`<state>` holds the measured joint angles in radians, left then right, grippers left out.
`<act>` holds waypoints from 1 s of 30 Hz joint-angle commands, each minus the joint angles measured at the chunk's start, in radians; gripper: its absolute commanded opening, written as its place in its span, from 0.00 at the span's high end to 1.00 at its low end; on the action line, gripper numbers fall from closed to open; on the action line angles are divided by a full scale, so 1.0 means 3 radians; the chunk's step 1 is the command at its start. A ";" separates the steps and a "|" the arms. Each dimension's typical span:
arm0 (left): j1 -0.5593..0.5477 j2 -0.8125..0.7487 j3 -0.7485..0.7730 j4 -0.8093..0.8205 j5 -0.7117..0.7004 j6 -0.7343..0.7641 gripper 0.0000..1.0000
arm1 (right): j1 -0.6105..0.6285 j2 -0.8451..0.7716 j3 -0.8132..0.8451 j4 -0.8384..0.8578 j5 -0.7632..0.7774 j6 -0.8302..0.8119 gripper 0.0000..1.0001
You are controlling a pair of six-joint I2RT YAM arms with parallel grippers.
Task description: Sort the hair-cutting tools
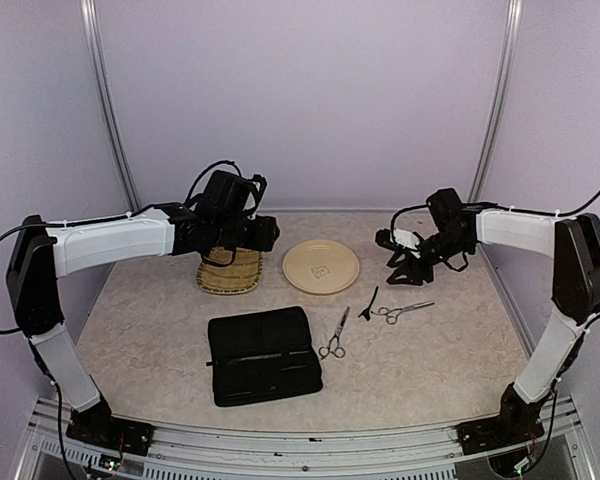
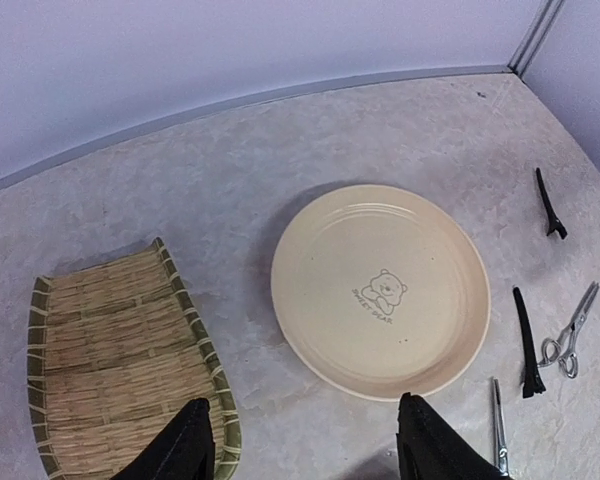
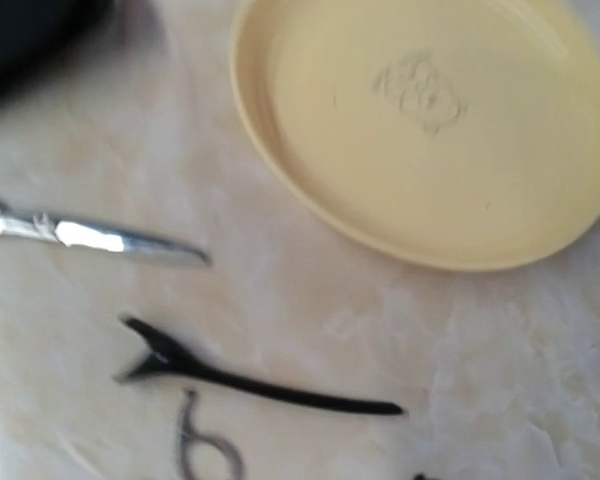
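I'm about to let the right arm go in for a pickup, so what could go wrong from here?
1. The black clip lies right beside a ring of the scissors, so the right tool may snag both at once.
2. Both lie flat and thin on the table; a grasp could slip off or scrape the surface.

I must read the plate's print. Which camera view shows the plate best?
The left wrist view: the whole plate is sharp and its bear print clear. The top external view shows the plate whole but small; the right wrist view is blurred and cuts the plate off.
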<state>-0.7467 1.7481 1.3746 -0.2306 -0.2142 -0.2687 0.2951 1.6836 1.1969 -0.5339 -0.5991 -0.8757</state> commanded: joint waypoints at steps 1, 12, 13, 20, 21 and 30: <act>-0.0063 -0.0316 0.0010 0.0270 0.0136 0.0036 0.39 | 0.0121 0.0360 0.0364 -0.0330 0.0381 -0.0612 0.50; -0.0073 -0.0367 0.0080 0.0072 -0.0298 -0.0122 0.19 | 0.0345 0.1291 0.1358 -0.1235 0.0963 -0.1567 0.51; -0.0077 -0.0382 0.0061 0.0095 -0.0247 -0.0112 0.19 | 0.0370 0.1339 0.1376 -0.1266 0.1052 -0.1627 0.52; -0.0079 -0.0540 0.0017 0.0151 -0.0258 -0.0062 0.20 | 0.0498 0.1578 0.1418 -0.1134 0.1623 -0.1802 0.58; -0.0073 -0.0548 0.0015 0.0150 -0.0263 -0.0061 0.20 | 0.0504 0.1603 0.1439 -0.1127 0.1632 -0.1801 0.58; -0.0068 -0.0562 0.0015 0.0150 -0.0155 -0.0084 0.21 | 0.0563 0.1695 0.1461 -0.1171 0.1708 -0.1798 0.66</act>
<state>-0.7700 1.6100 1.3735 -0.1879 -0.2779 -0.2913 0.4454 2.1544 1.6318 -0.8398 -0.1093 -1.3960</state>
